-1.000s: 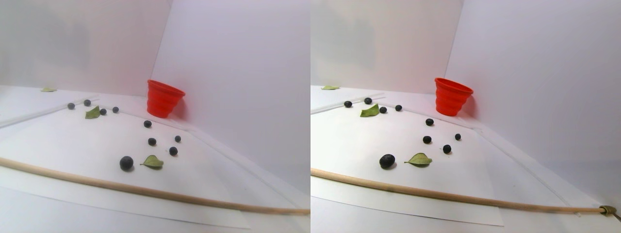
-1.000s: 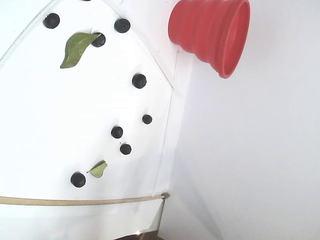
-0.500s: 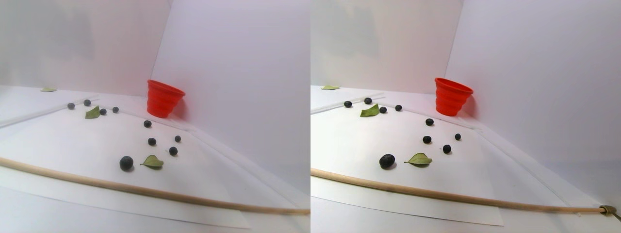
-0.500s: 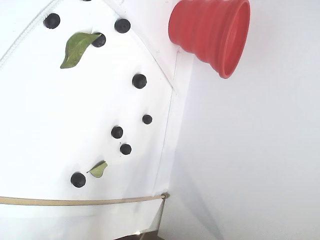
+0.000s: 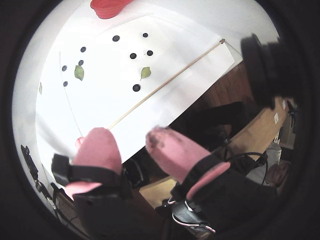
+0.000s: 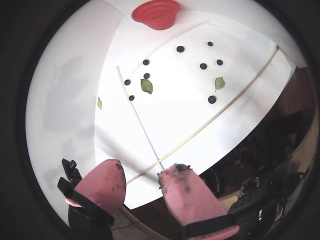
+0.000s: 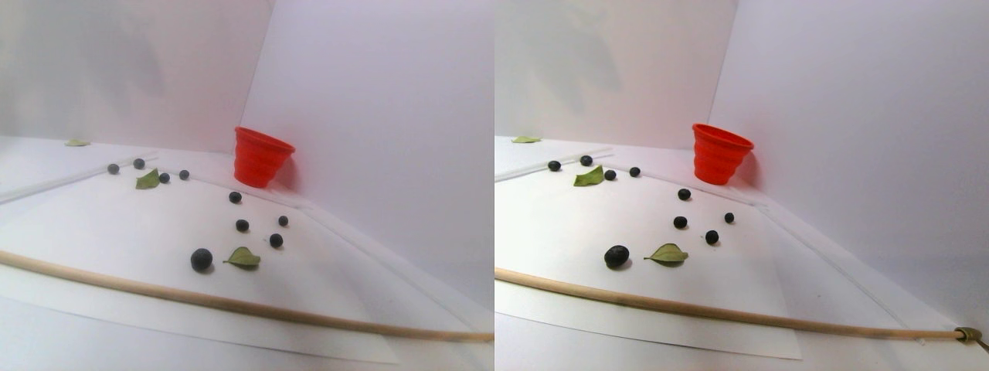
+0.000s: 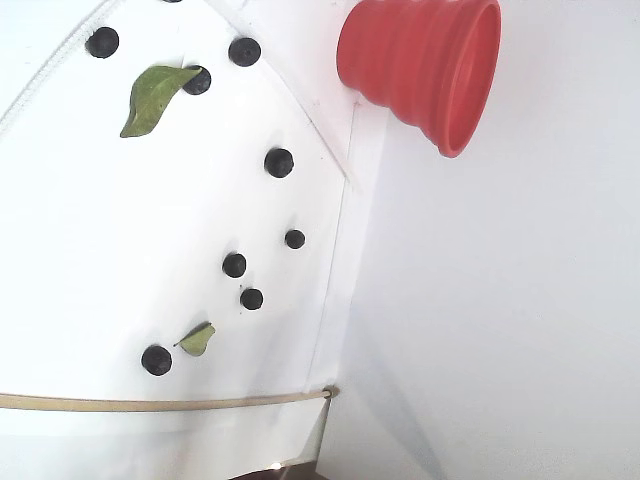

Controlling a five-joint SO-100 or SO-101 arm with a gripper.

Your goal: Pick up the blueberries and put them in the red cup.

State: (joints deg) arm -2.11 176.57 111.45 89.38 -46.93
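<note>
Overall, a white sheet (image 7: 100, 224) covers a white table, boxed in by 2 white walls (image 7: 371, 116) that meet at a corner behind the red cup (image 7: 261, 158). That cup stands upright near the corner, just off the sheet's far edge, its wide rim up and its narrower base down. A long thin wooden rod (image 7: 232, 304) lies across the near part of the sheet, running from the left side to the right edge in the stereo pair view. Between the rod and the cup lie the blueberries (image 7: 242, 225), scattered loose and apart: the biggest one (image 7: 201, 259) sits closest to the rod, just beside a small green leaf (image 7: 244, 257); 4 more form a loose group in the middle, and 4 lie farther back around a larger leaf (image 7: 147, 180). A third leaf (image 7: 76, 142) rests far back on the left. Bare sheet lies open on the left side of the berries. In both wrist views the gripper (image 6: 142, 182), with pink fingertips (image 5: 172, 150), hangs high above the near table edge, well apart from everything, its jaws spread and empty.
</note>
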